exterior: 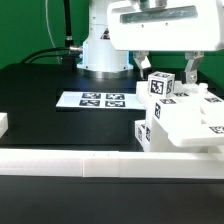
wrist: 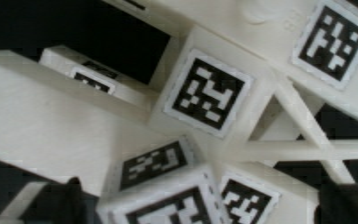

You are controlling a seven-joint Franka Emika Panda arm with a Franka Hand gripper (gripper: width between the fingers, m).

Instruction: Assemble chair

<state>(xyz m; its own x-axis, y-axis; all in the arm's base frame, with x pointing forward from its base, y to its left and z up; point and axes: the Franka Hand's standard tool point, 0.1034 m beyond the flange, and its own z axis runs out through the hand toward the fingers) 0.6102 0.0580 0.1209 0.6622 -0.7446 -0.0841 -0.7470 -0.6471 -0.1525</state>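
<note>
The chair's white parts (exterior: 185, 122) stand clustered on the black table at the exterior view's right: blocky slabs and bars with black-and-white marker tags. A small cube (exterior: 161, 86) with tags on its faces sits at the cluster's far-left corner. My gripper (exterior: 165, 72) hangs over that cube, open, one finger on each side and a gap showing between each finger and the cube. In the wrist view the cube's tagged top (wrist: 167, 192) sits between the dark fingers (wrist: 55, 200) of the gripper (wrist: 194, 206). Beyond it lie more tagged slabs (wrist: 211, 92) and thin bars (wrist: 309, 150).
The marker board (exterior: 100, 100) lies flat in the middle of the table, before the robot's base (exterior: 100, 50). A long low white border wall (exterior: 110, 165) runs along the front edge. A small white piece (exterior: 3, 122) shows at the exterior view's left edge.
</note>
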